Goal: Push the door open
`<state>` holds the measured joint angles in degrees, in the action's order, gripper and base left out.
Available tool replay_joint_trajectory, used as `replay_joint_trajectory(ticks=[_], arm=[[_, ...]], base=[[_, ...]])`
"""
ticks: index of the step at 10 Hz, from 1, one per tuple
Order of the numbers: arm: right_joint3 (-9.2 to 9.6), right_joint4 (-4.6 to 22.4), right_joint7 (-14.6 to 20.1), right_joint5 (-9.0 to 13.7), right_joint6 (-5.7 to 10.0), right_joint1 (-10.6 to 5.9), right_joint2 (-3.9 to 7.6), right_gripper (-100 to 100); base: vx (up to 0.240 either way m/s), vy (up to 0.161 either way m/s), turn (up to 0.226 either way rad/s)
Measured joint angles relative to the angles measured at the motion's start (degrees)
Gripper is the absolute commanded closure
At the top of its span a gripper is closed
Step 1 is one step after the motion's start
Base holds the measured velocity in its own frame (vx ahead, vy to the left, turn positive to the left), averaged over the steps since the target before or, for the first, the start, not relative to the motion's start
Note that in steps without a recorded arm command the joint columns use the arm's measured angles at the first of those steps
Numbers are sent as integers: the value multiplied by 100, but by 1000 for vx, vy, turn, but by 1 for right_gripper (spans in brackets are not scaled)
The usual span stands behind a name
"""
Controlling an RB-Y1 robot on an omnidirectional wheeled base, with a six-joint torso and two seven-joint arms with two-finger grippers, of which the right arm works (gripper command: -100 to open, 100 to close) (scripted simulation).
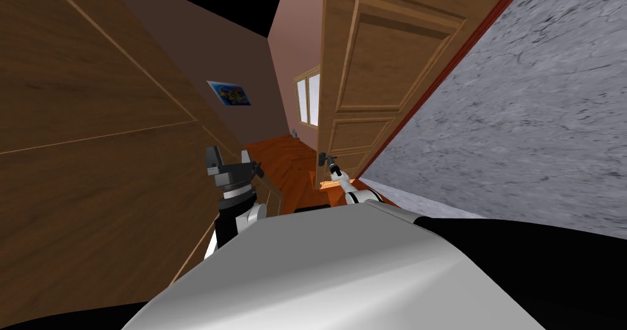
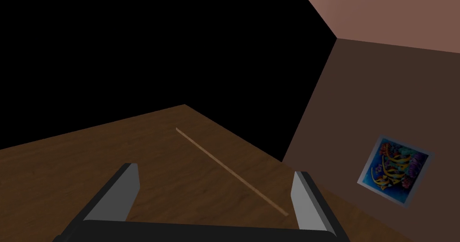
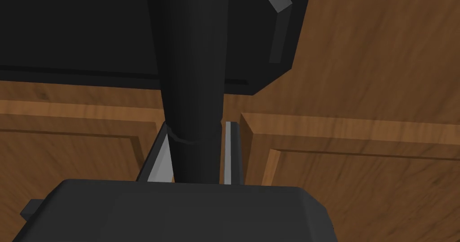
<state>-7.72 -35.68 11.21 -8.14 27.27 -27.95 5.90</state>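
Gripping the door's dark handle [image 3: 193,73], the right gripper [image 3: 197,127] has both thin fingers [image 3: 230,154] pressed against the sides of the round bar, clamped on it. The bar runs from between the fingers to a dark plate [image 3: 90,37] on the door face. Panelled brown wood of the door [image 3: 359,172] lies close behind the handle.

From the head camera the door [image 1: 379,69] rises ahead and right of centre, tilted with the camera's slant. The right gripper [image 1: 329,159] sits low on its near edge at handle height, with the arm stretched forward. A red frame strip [image 1: 441,81] runs along the door's far side, touching a grey marbled wall [image 1: 520,112] on the right. Past the door's free edge a room shows: orange-brown floor [image 1: 288,161], pinkish wall [image 1: 297,32], a window [image 1: 308,100].

The left gripper [image 1: 229,159] is raised to the left, well apart from the door, beside a large dark brown wood panel [image 1: 92,130]. In its wrist view the left gripper [image 2: 214,172] has its fingers [image 2: 123,194] spread wide, holding nothing. A colourful fish picture [image 2: 395,169] hangs on the brown wall beyond it. A black area [image 2: 157,41] lies above the panel.
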Motion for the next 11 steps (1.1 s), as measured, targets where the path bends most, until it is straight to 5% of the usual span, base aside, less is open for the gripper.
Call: replay_joint_trajectory(ticks=[1,4,5,6,9,11], arm=[[7,-166,-45,-3,-88,101,-44,100],[-98,-107,-193,35,-73,31,-53,100],[-188,257,-256,73,56,-182,-5,100],[-145,-48,-239,57,-30,-9,-7,100],[-270,-69,-429,100,-88,-4,-68,100],[-381,53,-542,142,14,-64,-13,100]], base=[[152,-35,-46],[131,-61,-72],[105,-34,-22],[150,-69,-119],[159,-41,-105],[161,-38,-137]])
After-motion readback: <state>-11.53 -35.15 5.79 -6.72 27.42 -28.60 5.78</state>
